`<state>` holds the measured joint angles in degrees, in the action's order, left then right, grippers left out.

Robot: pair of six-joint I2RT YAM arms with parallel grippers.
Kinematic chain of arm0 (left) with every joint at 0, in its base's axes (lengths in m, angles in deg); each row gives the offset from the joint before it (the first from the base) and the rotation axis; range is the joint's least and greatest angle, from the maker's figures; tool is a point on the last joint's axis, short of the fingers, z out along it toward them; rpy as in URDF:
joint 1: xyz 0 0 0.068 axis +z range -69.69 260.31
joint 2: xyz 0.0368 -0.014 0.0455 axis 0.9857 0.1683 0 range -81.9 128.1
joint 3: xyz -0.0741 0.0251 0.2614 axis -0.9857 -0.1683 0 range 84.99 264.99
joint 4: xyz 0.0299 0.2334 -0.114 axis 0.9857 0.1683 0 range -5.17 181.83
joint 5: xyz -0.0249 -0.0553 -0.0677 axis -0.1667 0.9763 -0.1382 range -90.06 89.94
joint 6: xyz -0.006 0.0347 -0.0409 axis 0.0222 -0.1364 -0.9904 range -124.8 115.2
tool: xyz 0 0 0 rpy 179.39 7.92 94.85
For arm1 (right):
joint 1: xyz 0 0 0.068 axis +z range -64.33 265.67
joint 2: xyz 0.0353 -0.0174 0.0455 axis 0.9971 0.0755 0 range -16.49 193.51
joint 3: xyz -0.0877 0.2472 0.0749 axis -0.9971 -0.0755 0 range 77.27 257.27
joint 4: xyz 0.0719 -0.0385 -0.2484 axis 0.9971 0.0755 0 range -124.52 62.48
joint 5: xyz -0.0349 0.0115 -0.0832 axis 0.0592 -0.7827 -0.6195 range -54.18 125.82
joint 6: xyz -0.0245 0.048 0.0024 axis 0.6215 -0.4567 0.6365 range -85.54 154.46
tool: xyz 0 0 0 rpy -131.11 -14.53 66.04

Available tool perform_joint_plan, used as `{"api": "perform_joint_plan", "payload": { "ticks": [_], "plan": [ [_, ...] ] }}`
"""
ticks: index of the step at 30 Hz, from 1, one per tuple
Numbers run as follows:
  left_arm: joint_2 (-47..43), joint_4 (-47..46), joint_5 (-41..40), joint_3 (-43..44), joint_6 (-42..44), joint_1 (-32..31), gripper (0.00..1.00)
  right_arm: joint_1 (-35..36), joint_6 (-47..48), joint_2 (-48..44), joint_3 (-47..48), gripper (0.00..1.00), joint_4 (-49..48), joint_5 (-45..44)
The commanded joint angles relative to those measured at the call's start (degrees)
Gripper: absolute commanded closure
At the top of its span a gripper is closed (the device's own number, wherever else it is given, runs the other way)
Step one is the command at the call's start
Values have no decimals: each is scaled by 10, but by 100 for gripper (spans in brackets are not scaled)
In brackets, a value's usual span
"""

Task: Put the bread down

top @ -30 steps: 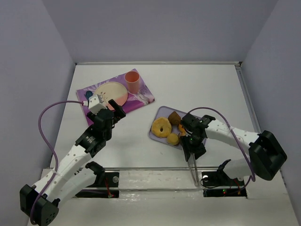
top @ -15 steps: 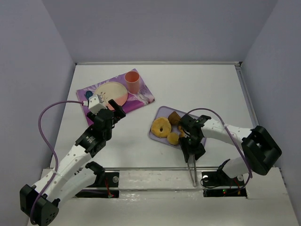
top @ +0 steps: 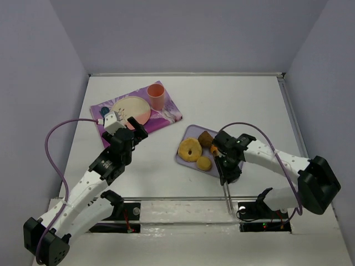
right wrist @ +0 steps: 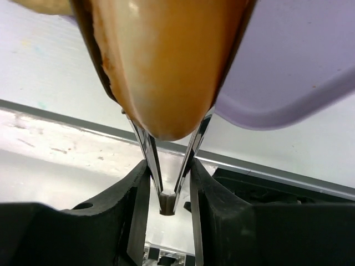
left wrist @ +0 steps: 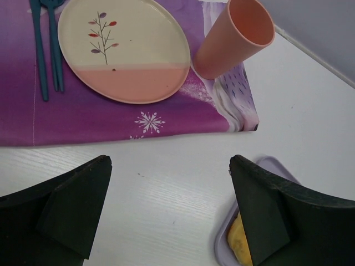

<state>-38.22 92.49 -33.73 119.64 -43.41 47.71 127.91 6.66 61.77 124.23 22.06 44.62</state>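
The right gripper point(right wrist: 168, 173) has just squeezed down. A moment ago its black fingers point(right wrist: 138, 194) stood part-way apart; now they are pressed in hard on the thin silver metal tongs point(right wrist: 145, 152). The tong blades in turn pinch the bread point(right wrist: 166, 66), a small oval golden-brown roll with a paler streak.

The bread sits between the blade tips at the near right corner of the flat lavender plastic tray point(right wrist: 288, 83), just beside the small round pale-yellow bun point(top: 204, 163) and near the golden-yellow ring doughnut point(top: 190, 149). From here I can't quite tell whether it is lifted clear of the tray or just touching it.

So the grab looks made, and the carry is what's left.

The left gripper point(left wrist: 170, 166) hovers with its fingers spread wide and nothing between them. It is over bare table near the purple snowflake placemat point(left wrist: 83, 119), which bears the round cream-and-pink plate point(left wrist: 125, 50) and the salmon plastic cup point(left wrist: 233, 39). That plate seems the likely place to set the bread.
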Motion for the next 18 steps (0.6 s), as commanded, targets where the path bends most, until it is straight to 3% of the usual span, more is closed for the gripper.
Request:
{"api": "perform_joint_plan", "payload": {
  "ticks": [1, 6, 11, 15, 18],
  "plan": [
    [-4, -11, -13, 0, -2, 3, 1, 6, -9, -48, 65, 82, 44, -32],
    [-9, -11, -11, 1, -2, 3, 1, 6, 12, -73, 152, 82, 55, -24],
    [-27, -4, -18, 5, -9, 4, 1, 21, 41, -50, 225, 83, -34, 13],
    [-55, 27, -49, 15, -28, 5, 1, 44, 76, 57, 290, 83, -138, 67],
    [-82, 54, -75, 17, -45, 6, 1, 74, 113, 153, 396, 83, -138, 66]
  ]
}}
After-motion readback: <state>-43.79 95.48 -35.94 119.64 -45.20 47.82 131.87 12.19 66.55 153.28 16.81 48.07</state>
